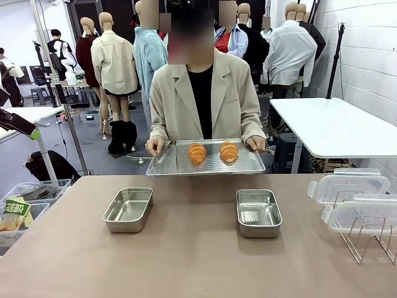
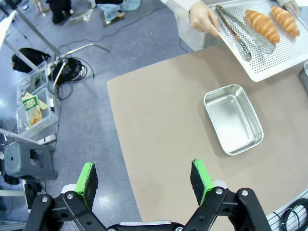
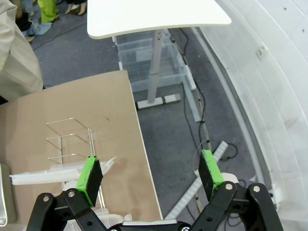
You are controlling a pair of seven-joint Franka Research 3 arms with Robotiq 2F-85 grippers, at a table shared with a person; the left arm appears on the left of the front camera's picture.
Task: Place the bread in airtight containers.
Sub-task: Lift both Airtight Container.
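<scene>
Croissants: lay loose on hand-held perforated tray; could slide off if tilted. Left gripper, right gripper: spread wide, empty.

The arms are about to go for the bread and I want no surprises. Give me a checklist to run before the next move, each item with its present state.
1. Left claw open, holding nothing: ok.
2. Right claw open, holding nothing: ok.
3. Both rolls lying on the tray: ok.
4. Tray free of hands: not ok; the person's hands hold both ends.
5. Left pan and right pan uncovered, lids set aside: ok.
6. Pans empty: left ok; right cannot tell, a bright patch lies on its floor.
</scene>
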